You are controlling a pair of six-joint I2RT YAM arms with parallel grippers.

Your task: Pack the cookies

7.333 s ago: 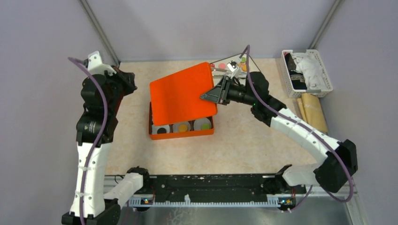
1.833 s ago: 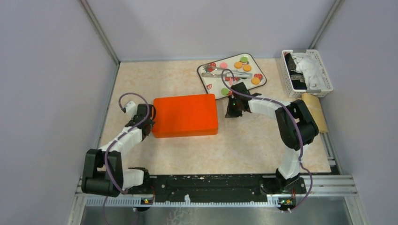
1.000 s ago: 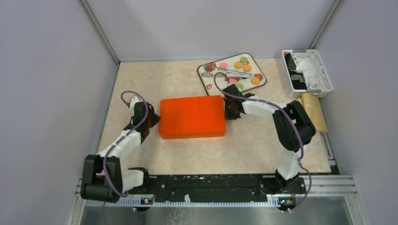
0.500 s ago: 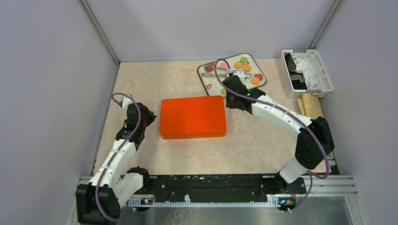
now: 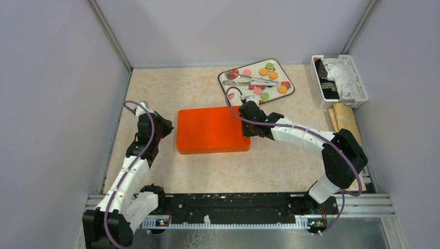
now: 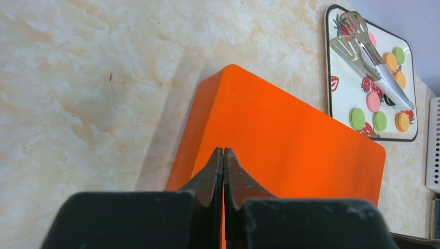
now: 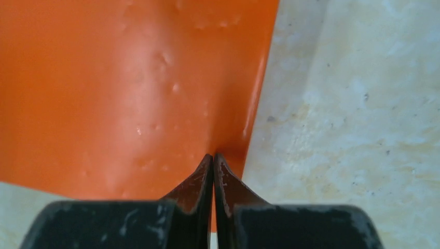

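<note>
The orange box [image 5: 212, 129] lies with its lid closed in the middle of the table; what is inside is hidden. Several loose cookies [image 5: 263, 71], orange, green and pink, lie on the strawberry-print tray [image 5: 230, 90] behind it, and show in the left wrist view [image 6: 357, 118]. My left gripper [image 5: 169, 127] is shut and empty, close to the box's left end [image 6: 290, 145]. My right gripper [image 5: 243, 116] is shut and empty, over the lid's right edge [image 7: 129, 88]. Its tips [image 7: 214, 155] are very close to the lid; contact cannot be told.
Metal tongs [image 5: 251, 80] lie across the tray and show in the left wrist view [image 6: 363, 49]. A white basket [image 5: 340, 80] with cloth stands at the far right, a cardboard roll [image 5: 345, 124] in front of it. Walls close in left, right and behind.
The lid has been shut and the box pushed a little right. In the last half second my right gripper came down from the tray side onto the box's right end; the left gripper barely moved.
</note>
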